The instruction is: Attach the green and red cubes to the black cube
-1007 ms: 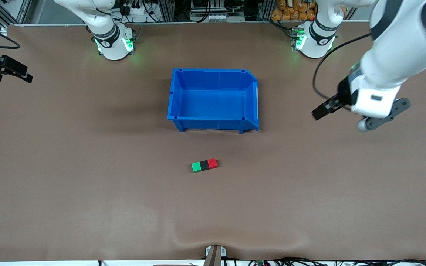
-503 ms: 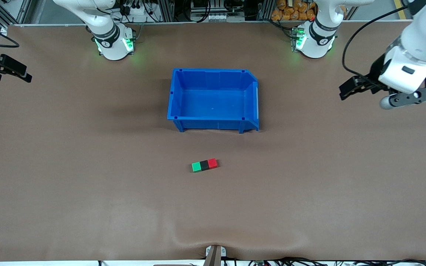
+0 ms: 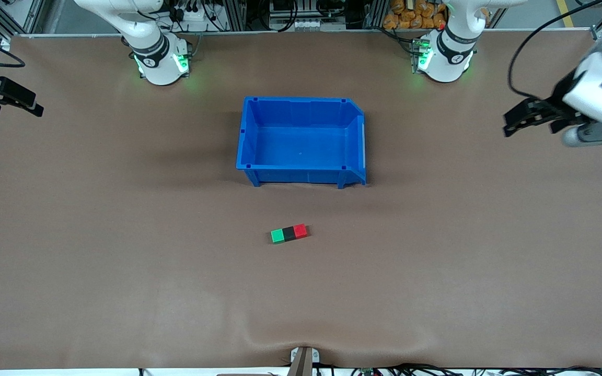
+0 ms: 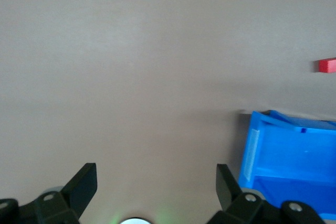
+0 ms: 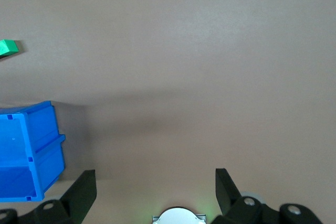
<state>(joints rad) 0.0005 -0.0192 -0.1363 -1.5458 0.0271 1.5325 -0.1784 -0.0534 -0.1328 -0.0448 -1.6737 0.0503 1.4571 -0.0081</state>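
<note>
Black cube sits mid-table btwn green cube and red cube, touching both, row nearer camera than blue bin. Left gripper and right gripper, fingers spread, empty, hang at table ends, well apart from row; looks done.

No readable text, label, brand or number shows up anywhere across these views, not on the blue bin, the cubes, the arms or the brown table.
</note>
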